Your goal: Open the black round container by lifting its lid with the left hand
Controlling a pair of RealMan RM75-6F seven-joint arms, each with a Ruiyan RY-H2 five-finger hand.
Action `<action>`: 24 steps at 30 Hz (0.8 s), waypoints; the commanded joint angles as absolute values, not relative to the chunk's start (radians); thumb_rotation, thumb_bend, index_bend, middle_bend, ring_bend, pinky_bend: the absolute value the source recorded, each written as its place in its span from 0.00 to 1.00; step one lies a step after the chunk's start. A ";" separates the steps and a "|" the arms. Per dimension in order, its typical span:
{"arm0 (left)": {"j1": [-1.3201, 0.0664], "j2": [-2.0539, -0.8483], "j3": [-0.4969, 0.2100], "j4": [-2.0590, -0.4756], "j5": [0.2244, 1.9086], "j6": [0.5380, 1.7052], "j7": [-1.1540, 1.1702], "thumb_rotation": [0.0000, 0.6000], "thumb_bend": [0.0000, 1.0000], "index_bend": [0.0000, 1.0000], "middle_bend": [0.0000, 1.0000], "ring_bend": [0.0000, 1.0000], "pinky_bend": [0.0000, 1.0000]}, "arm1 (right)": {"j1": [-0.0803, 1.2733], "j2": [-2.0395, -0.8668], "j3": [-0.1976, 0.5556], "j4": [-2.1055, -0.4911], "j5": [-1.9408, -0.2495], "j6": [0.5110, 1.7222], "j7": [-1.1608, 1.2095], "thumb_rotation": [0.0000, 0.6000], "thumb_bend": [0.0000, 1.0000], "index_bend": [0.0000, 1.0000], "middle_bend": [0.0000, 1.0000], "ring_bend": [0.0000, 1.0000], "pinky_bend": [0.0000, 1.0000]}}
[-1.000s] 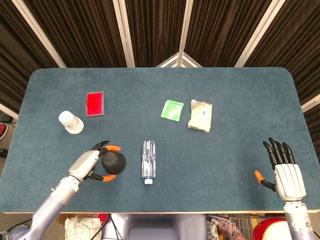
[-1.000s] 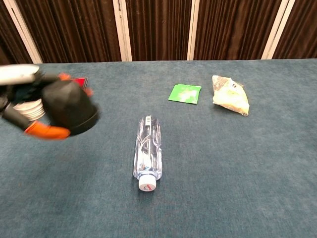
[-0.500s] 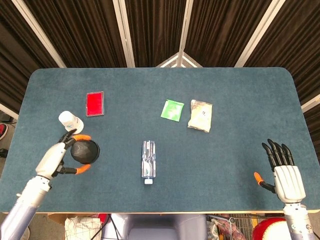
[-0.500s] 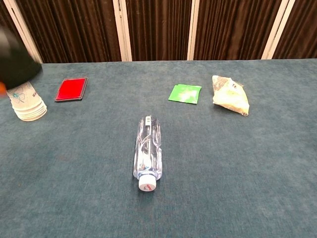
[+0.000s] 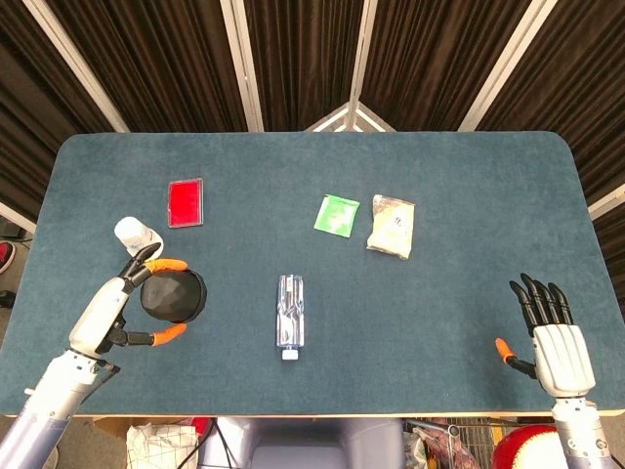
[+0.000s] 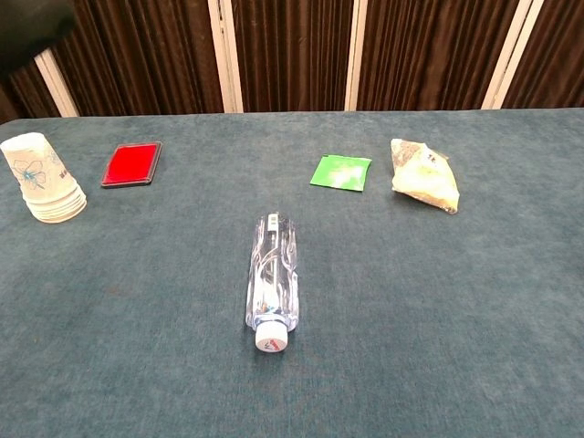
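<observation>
**Black round container held off the surface in the left hand, lid not yet seen apart**

The black round container [image 5: 173, 295] sits in the left hand [image 5: 115, 311] near the left edge of the surface [image 5: 439, 293], toward its near-left corner. The orange-tipped fingers [image 5: 168, 265] curl around it from two sides, clamped on its rim. In the chest view only a dark shape [image 6: 32, 32] shows at the top-left corner, which suggests the container is raised well above the surface; the hand itself cannot be made out there.

No separate base shows on the surface in either view, so I cannot tell whether the hand holds the lid alone or the whole container. That is the point to settle for doing this step well: if the base has come up with the lid, the lift opens nothing. My judgement is that the container should rest on the surface, with the fingers gripping only the lid's edge, and the lift should go straight up so the base stays down.

The right hand [image 5: 555, 337] rests near the near-right corner, fingers spread and holding nothing; it is well apart from the work.

Farther in, a clear water bottle [image 5: 290, 313] lies on its side near the middle of the near edge. A stack of paper cups [image 5: 136, 234] stands just beyond the left hand, close enough to be knocked if the hand swings outward. Beyond them lie a red card [image 5: 186, 202], a green packet [image 5: 337, 215] and a pale snack bag [image 5: 392, 226] toward the middle.
</observation>
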State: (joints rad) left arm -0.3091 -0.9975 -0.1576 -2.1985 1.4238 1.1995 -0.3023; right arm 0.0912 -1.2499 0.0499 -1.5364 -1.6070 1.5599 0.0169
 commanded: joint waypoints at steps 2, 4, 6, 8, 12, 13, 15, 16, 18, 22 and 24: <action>-0.343 -1.124 -0.116 -1.899 1.335 1.024 -0.289 1.00 0.47 0.30 0.49 0.01 0.00 | 0.097 -1.258 0.055 -1.529 -1.602 1.552 0.018 1.00 0.29 0.07 0.02 0.07 0.01; -0.358 -1.170 -0.121 -1.852 1.300 1.027 -0.219 1.00 0.47 0.29 0.47 0.00 0.00 | 0.098 -1.259 0.058 -1.527 -1.599 1.553 0.023 1.00 0.29 0.07 0.02 0.07 0.01; -0.368 -1.224 -0.129 -1.814 1.260 1.043 -0.146 1.00 0.47 0.28 0.46 0.00 0.00 | 0.100 -1.260 0.059 -1.522 -1.596 1.548 0.025 1.00 0.29 0.07 0.02 0.07 0.01; -0.374 -1.288 -0.142 -1.777 1.212 1.069 -0.091 1.00 0.47 0.26 0.45 0.00 0.00 | 0.102 -1.262 0.059 -1.517 -1.594 1.543 0.026 1.00 0.29 0.07 0.02 0.07 0.01; -0.397 -1.410 -0.153 -1.685 1.136 1.094 0.022 1.00 0.47 0.25 0.45 0.00 0.00 | 0.098 -1.260 0.052 -1.520 -1.601 1.547 0.025 1.00 0.29 0.07 0.02 0.07 0.01; -0.403 -1.430 -0.154 -1.667 1.123 1.094 0.041 1.00 0.47 0.24 0.45 0.00 0.00 | 0.098 -1.260 0.052 -1.520 -1.601 1.546 0.024 1.00 0.29 0.07 0.02 0.07 0.01; -0.416 -1.474 -0.160 -1.629 1.093 1.093 0.074 1.00 0.47 0.24 0.44 0.00 0.00 | 0.099 -1.260 0.051 -1.520 -1.600 1.544 0.022 1.00 0.29 0.07 0.02 0.07 0.01; -0.421 -1.492 -0.164 -1.613 1.083 1.092 0.082 1.00 0.47 0.24 0.44 0.00 0.00 | 0.099 -1.260 0.051 -1.520 -1.599 1.543 0.021 1.00 0.29 0.07 0.02 0.07 0.01; -0.433 -1.532 -0.173 -1.576 1.063 1.088 0.095 1.00 0.47 0.24 0.44 0.00 0.00 | 0.096 -1.261 0.048 -1.518 -1.598 1.543 0.021 1.00 0.29 0.07 0.02 0.07 0.01; -0.457 -1.596 -0.193 -1.513 1.041 1.089 0.115 1.00 0.47 0.25 0.43 0.00 0.00 | 0.102 -1.267 0.051 -1.508 -1.589 1.530 0.027 1.00 0.29 0.07 0.02 0.07 0.01; -0.470 -1.622 -0.204 -1.489 1.030 1.089 0.131 1.00 0.47 0.25 0.43 0.00 0.00 | 0.103 -1.268 0.052 -1.506 -1.589 1.529 0.029 1.00 0.29 0.07 0.02 0.07 0.01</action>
